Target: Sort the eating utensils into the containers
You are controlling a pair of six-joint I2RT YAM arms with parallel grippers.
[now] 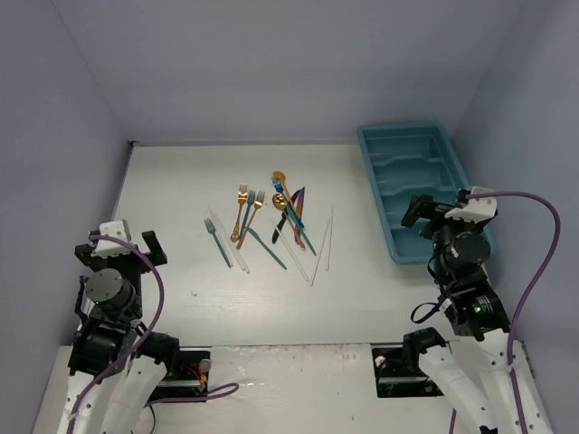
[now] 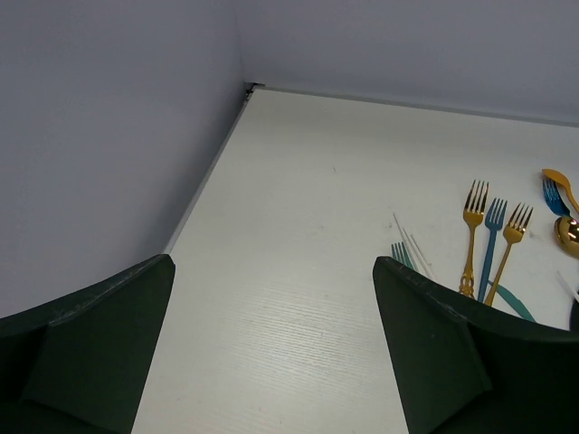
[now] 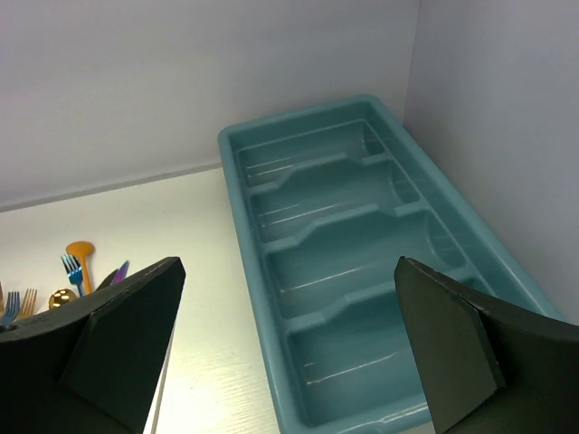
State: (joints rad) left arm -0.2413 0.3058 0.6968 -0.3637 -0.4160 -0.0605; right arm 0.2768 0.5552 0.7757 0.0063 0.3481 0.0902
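The eating utensils [image 1: 271, 221] lie in a loose pile at the table's middle: gold forks [image 1: 242, 212], a blue fork [image 1: 249, 210], a teal fork [image 1: 217, 240], a gold spoon [image 1: 279, 179], a purple knife [image 1: 299, 206] and thin clear pieces [image 1: 324, 244]. The teal tray [image 1: 377, 194] stands at the far right with all compartments empty. My left gripper [image 1: 120, 246] is open and empty over bare table left of the pile. My right gripper [image 1: 439, 212] is open and empty above the tray's near end. The left wrist view shows gold forks [image 2: 472, 235] beyond my open left gripper [image 2: 271, 344]. The right wrist view shows the tray [image 3: 237, 208] under my open right gripper [image 3: 289, 344].
Grey walls close the table on the left, back and right. The tray stands close to the right wall. In the right wrist view a gold spoon [image 3: 80, 253] and a blue fork [image 3: 71, 269] show at the left edge.
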